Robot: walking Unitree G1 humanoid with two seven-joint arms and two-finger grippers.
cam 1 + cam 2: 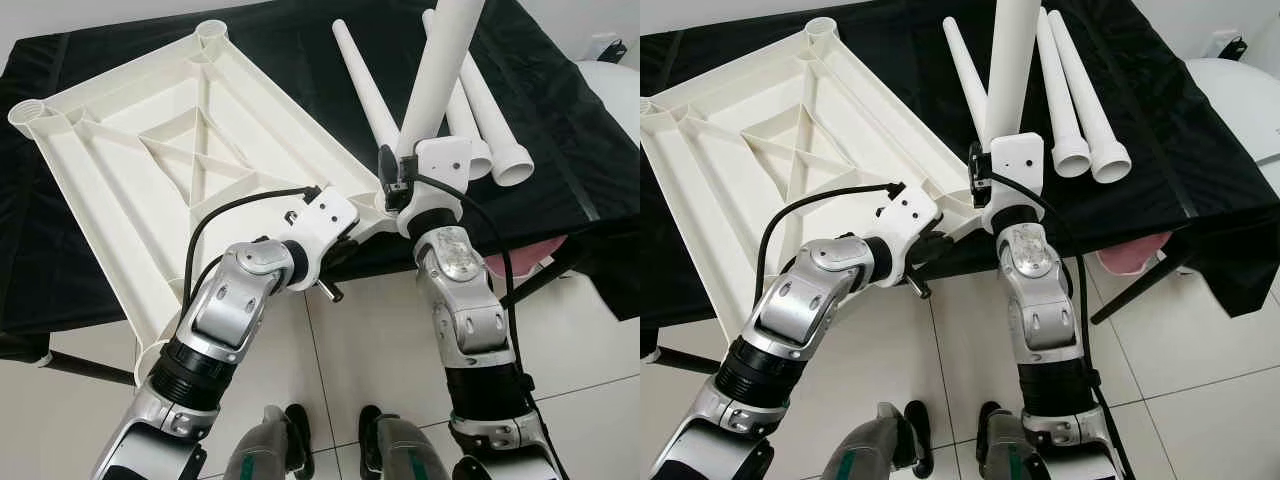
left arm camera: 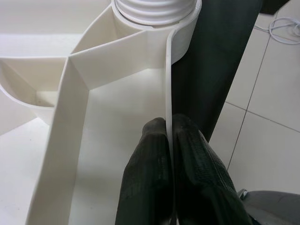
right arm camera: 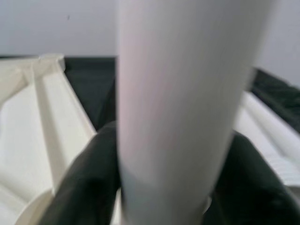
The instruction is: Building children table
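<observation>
Upside-down white ribbed plastic tabletop [image 1: 170, 160] fills the upper left of the frame on a black cloth-covered table [image 1: 560, 140], and the left gripper [image 2: 169, 140] is pinched tight on its thin rim by the threaded corner socket [image 2: 154, 9]. Right gripper [image 3: 168, 187] is clamped on a white plastic tube leg [image 1: 440, 70] standing upright at center. Three more white tube legs [image 1: 500, 130] lie top right.

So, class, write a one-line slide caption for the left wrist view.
Left gripper pinching the thin rim of the upturned white plastic tabletop below a threaded leg socket.
</observation>
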